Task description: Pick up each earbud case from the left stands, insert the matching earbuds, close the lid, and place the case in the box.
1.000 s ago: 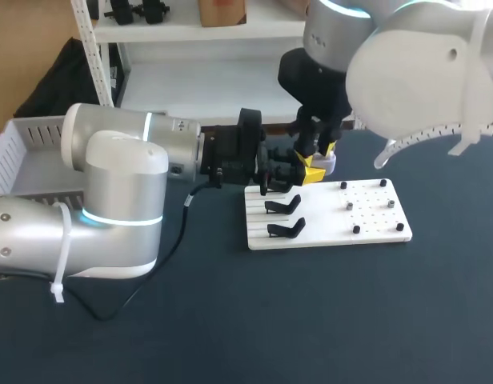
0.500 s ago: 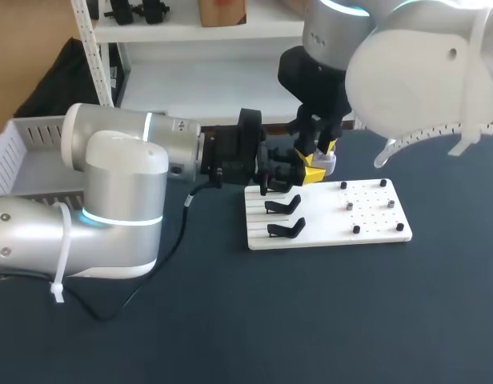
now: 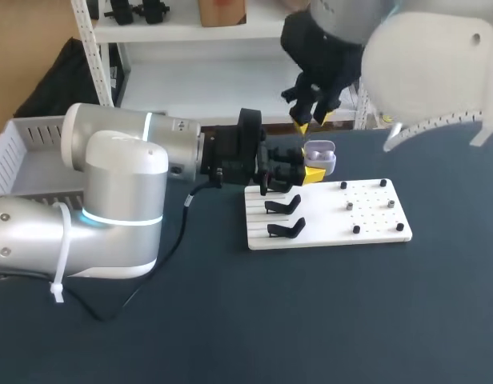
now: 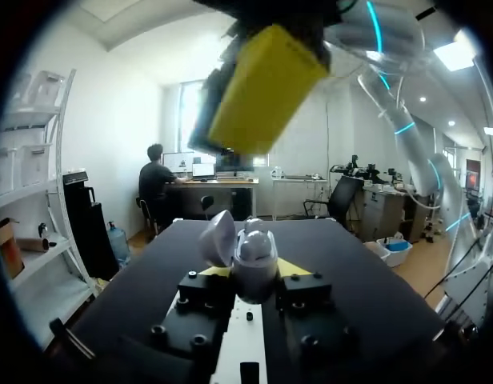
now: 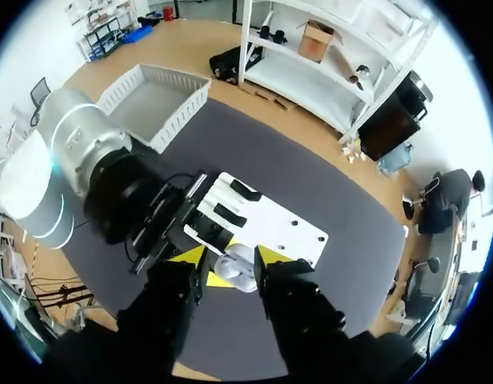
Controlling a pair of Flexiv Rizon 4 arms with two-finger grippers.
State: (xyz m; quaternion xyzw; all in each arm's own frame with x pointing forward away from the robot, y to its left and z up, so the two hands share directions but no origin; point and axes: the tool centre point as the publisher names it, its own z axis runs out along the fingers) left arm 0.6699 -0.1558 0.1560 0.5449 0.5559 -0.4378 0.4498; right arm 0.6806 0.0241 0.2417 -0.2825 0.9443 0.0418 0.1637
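Note:
A pale grey earbud case [image 3: 319,158] with its lid up is held above the back edge of the white board [image 3: 374,220]; my left gripper [image 3: 312,170] is shut on it from both sides. In the left wrist view the case [image 4: 254,254] sits between the yellow tips, lid [image 4: 218,237] tilted back, an earbud showing inside. My right gripper [image 3: 312,122] hangs open and empty above the case. From the right wrist view, its gripper [image 5: 230,256] looks straight down on the case [image 5: 235,274].
Two black stands [image 3: 283,206] sit empty on the left part of the board, and small pegs [image 3: 356,229] dot its right part. A white slatted basket [image 3: 22,152] stands at the far left. Dark tabletop lies open in front of the board.
My right gripper has lifted up and back from the case, which it was touching a second ago. The left arm and case have not moved.

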